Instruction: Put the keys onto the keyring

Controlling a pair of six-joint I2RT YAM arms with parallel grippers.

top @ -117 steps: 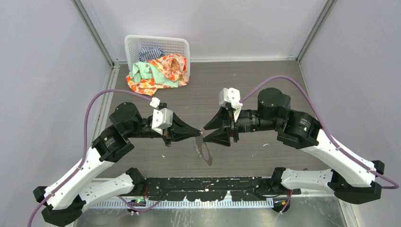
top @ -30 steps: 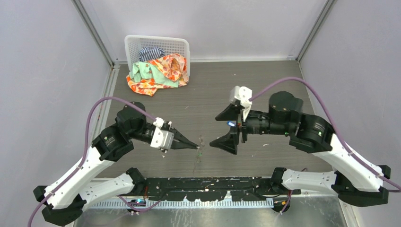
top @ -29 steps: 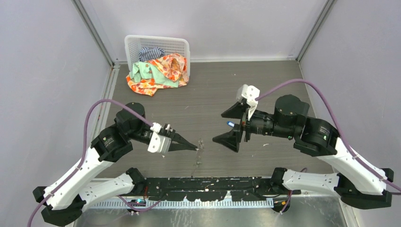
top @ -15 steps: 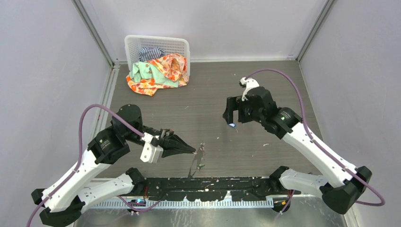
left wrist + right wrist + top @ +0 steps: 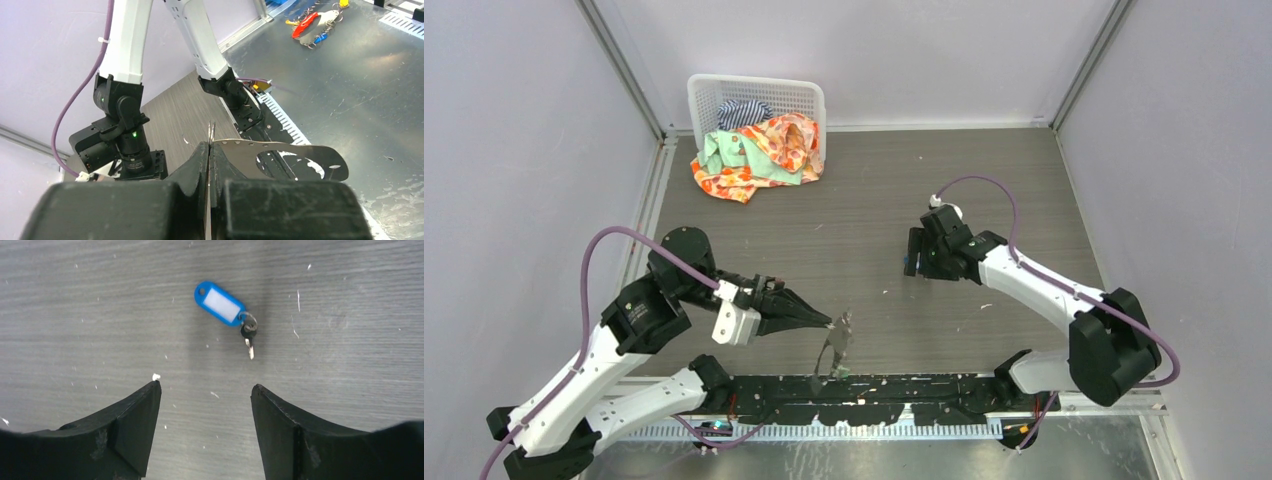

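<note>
My left gripper is shut on the thin silvery keyring, which hangs from its tips near the table's front edge. A small green spot shows at the ring's lower end. In the left wrist view the closed jaws pinch the ring's wire, and a flat silvery part with small holes sticks out to the right. My right gripper is open and points down at the table. The small black-headed key, with its blue tag, lies flat just beyond the tips. In the top view my right gripper hides it.
A white basket of coloured cloth stands at the back left, with cloth spilling onto the table. The black mounting rail runs along the near edge. Beyond it, in the left wrist view, lies a scratched metal surface with small colourful items.
My right arm pulled back from the left gripper and turned its open gripper downward over the blue-tagged key on the table. My left gripper moved toward the near edge with the keyring.
</note>
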